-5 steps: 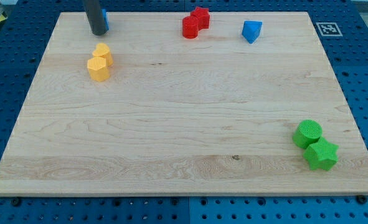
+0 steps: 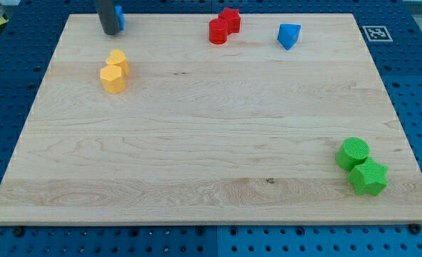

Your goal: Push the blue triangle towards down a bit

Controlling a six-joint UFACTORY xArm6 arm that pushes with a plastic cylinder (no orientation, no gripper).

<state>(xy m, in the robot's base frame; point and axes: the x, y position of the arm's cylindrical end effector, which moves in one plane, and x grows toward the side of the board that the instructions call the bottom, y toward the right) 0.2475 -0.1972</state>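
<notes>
The blue triangle point(image 2: 288, 35) lies near the view's top edge, right of centre, on the wooden board point(image 2: 211, 143). My rod stands at the view's top left, and my tip point(image 2: 111, 32) rests on the board far to the left of the triangle. A second blue block point(image 2: 119, 17) is mostly hidden behind the rod, touching its right side.
A red cylinder point(image 2: 218, 31) and a red star point(image 2: 230, 19) touch each other left of the triangle. Two yellow blocks point(image 2: 115, 71) sit below my tip. A green cylinder point(image 2: 353, 153) and a green star point(image 2: 368, 178) sit at the bottom right.
My tip has moved a little towards the view's top. The blocks have not moved.
</notes>
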